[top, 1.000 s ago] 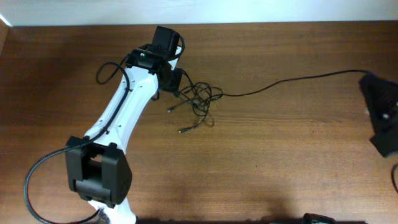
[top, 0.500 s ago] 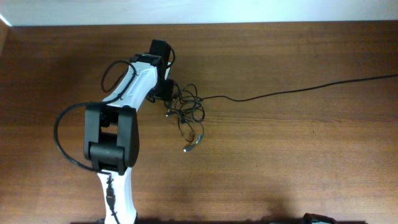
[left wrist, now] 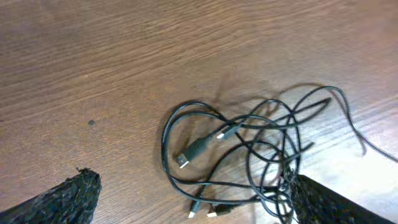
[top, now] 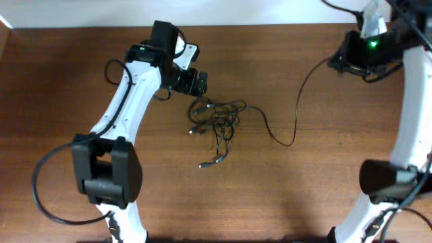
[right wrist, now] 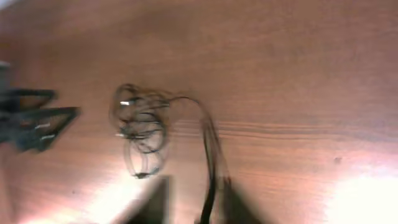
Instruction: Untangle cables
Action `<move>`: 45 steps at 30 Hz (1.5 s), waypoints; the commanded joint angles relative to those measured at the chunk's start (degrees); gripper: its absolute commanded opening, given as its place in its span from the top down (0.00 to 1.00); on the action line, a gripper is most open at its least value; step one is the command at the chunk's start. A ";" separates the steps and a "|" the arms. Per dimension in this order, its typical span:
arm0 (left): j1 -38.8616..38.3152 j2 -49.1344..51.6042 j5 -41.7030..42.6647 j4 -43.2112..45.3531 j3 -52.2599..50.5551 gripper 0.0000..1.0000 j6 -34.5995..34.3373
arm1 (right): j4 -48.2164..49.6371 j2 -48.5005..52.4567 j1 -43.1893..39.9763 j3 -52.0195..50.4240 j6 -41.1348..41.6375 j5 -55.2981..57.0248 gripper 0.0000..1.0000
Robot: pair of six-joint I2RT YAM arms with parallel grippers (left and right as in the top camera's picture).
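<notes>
The cables point(top: 217, 121) are seen as a clump left of centre on the table point(top: 304, 196), just near of the left gripper point(left wrist: 193, 183), whose fingers are spread wide over it with nothing held. One long strand point(top: 297, 108) is led right and then far to the right gripper point(right wrist: 196, 190). Its fingers are seen partly apart around the strand; contact is lost in blur.

The left pincer point(top: 196, 82) has opened and let go of the cables point(top: 217, 120). The long strand point(top: 297, 108) now sags, and the right arm point(top: 412, 101) is back.
</notes>
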 commanded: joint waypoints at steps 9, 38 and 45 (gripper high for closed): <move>0.28 -0.44 0.87 -1.49 -0.33 0.00 1.53 | 4.98 12.33 3.82 -4.35 5.01 5.92 0.02; 0.28 -0.39 0.70 -1.38 -0.61 0.00 1.33 | 50.86 16.02 26.32 -39.52 52.52 6.51 0.50; 0.28 -0.39 0.87 -1.46 -0.61 0.00 1.33 | 50.84 16.02 28.28 -39.89 35.67 13.20 0.66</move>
